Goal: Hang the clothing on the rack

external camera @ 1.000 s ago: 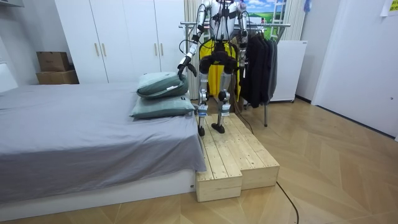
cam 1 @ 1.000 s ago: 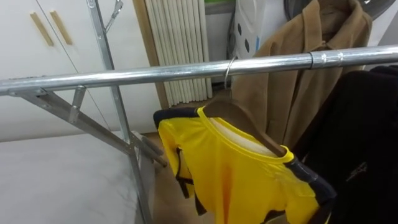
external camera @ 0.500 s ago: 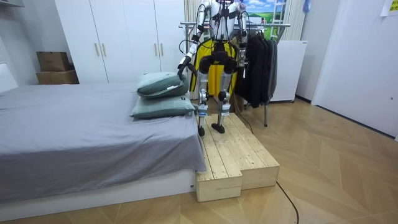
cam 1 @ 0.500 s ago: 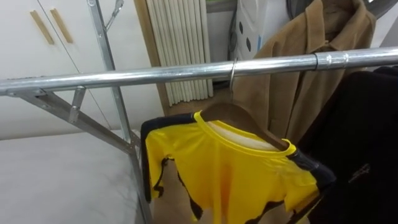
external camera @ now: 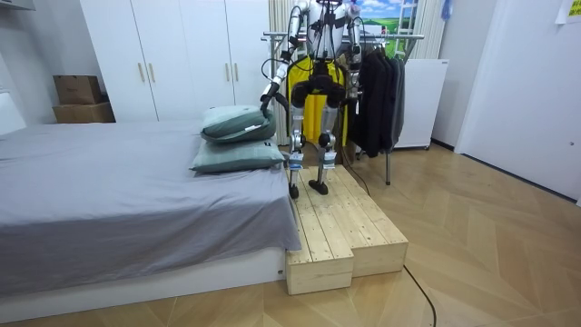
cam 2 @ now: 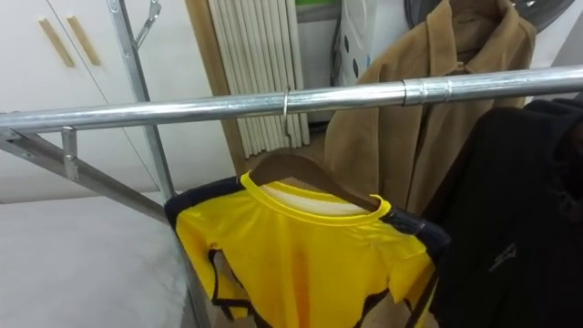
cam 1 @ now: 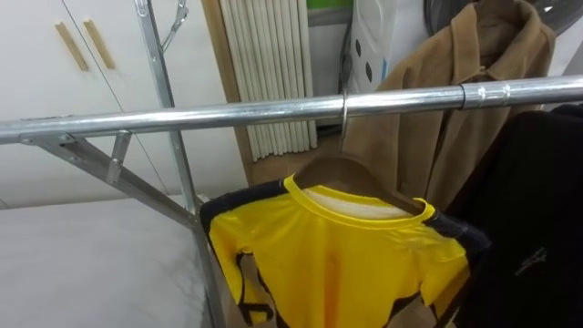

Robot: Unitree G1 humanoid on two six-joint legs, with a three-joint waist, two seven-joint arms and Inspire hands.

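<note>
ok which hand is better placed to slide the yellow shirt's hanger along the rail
Probably left: the rail left of the hanger is bare, while dark clothes crowd its right. The left hand hangs low beside the pillows.

The stretch of rail (cam 1: 182,117) left of the hanger hook (cam 1: 344,106) is being left bare, but the space beneath it is being crossed by a slanted brace (cam 1: 118,173) and an upright post (cam 1: 171,109). Under the hook, passage is being blocked by a yellow shirt (cam 1: 346,264). The right is being crowded by a black garment (cam 1: 537,228) just beside it, and the far side is being taken up by a brown coat (cam 1: 428,137).
</note>
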